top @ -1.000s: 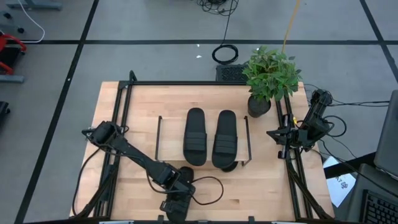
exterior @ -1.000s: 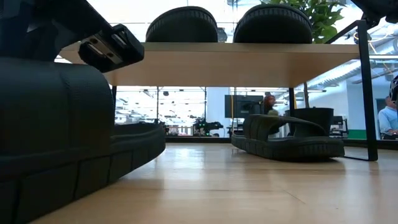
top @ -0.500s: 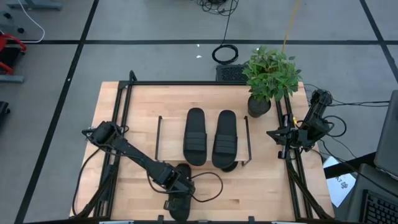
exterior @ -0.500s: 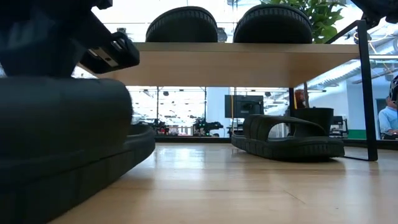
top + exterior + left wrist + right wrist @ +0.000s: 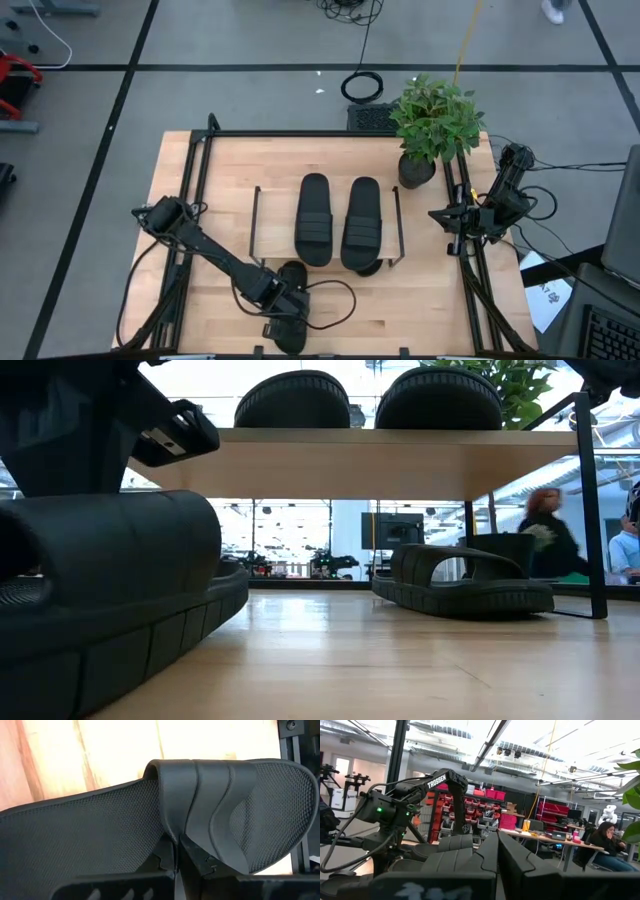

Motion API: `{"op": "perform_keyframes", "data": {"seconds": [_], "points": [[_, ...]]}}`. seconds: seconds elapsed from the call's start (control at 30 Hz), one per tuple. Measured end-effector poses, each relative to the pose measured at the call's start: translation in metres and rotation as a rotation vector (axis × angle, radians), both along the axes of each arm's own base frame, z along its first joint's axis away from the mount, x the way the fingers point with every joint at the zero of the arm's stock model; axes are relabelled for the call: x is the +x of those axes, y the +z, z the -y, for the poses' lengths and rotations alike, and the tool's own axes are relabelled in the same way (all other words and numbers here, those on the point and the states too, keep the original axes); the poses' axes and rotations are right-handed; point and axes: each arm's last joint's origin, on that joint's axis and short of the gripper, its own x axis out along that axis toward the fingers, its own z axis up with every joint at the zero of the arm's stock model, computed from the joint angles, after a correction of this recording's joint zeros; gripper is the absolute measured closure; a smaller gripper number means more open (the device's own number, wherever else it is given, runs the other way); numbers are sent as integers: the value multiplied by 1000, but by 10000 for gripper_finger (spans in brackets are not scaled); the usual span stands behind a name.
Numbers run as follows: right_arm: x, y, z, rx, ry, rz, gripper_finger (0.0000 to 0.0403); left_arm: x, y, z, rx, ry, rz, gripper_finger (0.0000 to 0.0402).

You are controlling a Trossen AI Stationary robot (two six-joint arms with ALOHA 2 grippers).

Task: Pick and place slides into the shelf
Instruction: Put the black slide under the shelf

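Note:
Two black slides lie side by side on the shelf's wooden top board. A third slide rests sole-down on the table under the shelf. Another slide lies near the table's front edge, and my left gripper is shut on it from above. My right gripper waits shut at the table's right edge, holding nothing. My left gripper pinches the edge of the slide's ribbed strap between its two fingers, at the strap's side nearest the wrist camera. The fingers come steeply from above. The slide stays sole-down and low over the table; whether it rests on the wood I cannot tell.
A potted plant stands at the far right corner beside the shelf. Black rails frame the tabletop. Bare wood lies left and right of the shelf. People show in the room behind the table.
My left gripper has rolled at the wrist while staying in place, and the slide in its hold has turned about near the front edge. In the low view the strap now shows more from the side, with its opening visible at the left.

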Motion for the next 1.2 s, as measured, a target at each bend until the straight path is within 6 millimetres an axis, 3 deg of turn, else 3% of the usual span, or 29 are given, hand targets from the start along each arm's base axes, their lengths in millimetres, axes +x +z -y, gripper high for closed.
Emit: {"op": "perform_keyframes", "data": {"seconds": [0.5, 0.9, 1.2], "points": [[0, 1, -1, -16, 43, 23, 403, -4, 9, 1, -28, 41, 5, 398], [0, 0, -2, -20, 42, 19, 403, -5, 10, 2, -81, 0, -26, 329], [0, 0, -2, -20, 42, 19, 403, -4, 31, 8, -114, -47, -53, 314]]}}
